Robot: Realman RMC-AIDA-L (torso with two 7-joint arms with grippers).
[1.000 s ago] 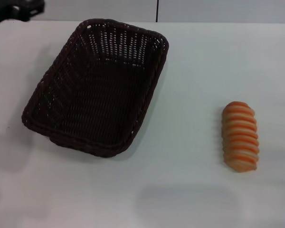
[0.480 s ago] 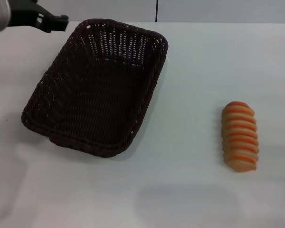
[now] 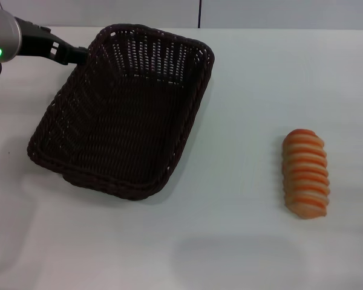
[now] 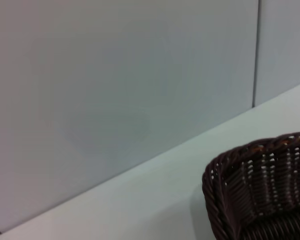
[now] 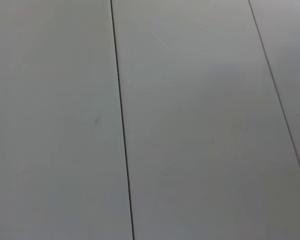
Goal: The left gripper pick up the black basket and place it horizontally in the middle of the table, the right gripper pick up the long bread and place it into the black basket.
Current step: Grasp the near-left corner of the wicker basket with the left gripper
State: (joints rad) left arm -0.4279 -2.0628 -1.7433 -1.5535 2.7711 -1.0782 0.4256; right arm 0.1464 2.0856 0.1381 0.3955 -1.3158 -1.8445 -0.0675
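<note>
Jaws' state untellable; left gripper [image 3: 78, 54] at black basket [image 3: 124, 112] on white table [image 3: 242, 90].

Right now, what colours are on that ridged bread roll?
The long bread has alternating orange and cream ridges, seen best in the head view.

A bare test room or lab: a plain white surface [image 3: 242, 78] stands against a pale panelled wall [image 5: 190, 120] with thin dark seams, holding only a wicker basket [image 3: 124, 115] and a bread loaf [image 3: 306, 173].
</note>
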